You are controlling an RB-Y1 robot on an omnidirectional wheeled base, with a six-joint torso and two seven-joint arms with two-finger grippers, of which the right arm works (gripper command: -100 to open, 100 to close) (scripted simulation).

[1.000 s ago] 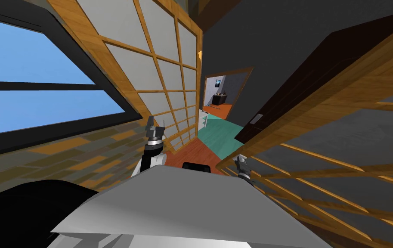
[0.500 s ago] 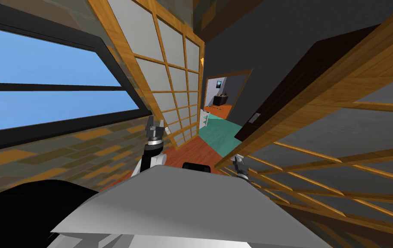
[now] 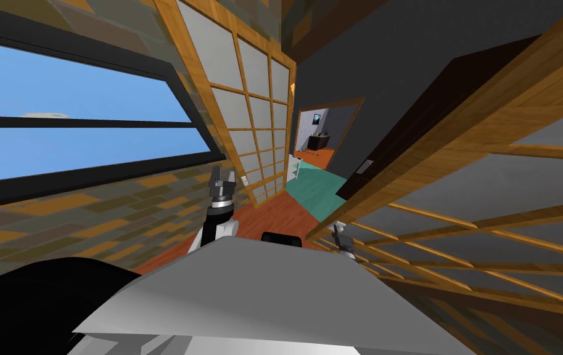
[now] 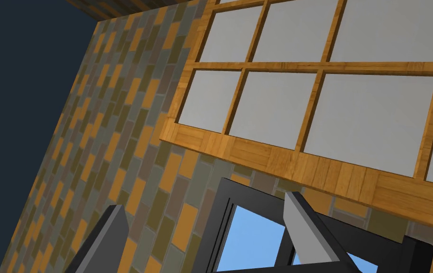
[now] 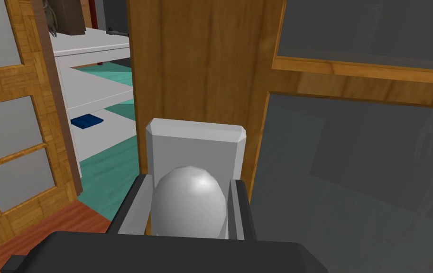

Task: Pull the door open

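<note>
A teal floor (image 5: 111,166) shows past the door (image 5: 201,61); the right tool (image 5: 187,192) clenches its knob (image 5: 189,206) dead ahead (left tool (image 4: 205,204) released).

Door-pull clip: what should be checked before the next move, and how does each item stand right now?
1. Grip: ok. The right gripper has its fingers pressed on both sides of the grey knob.
2. Knob depth: ok. It sits close to the gripper's body.
3. Door off its frame: ok. A gap past its edge shows teal floor.
4. Left gripper out of the way: ok. It is open, raised by the brick wall.
5. Space behind the robot for the swing: cannot tell.
</note>
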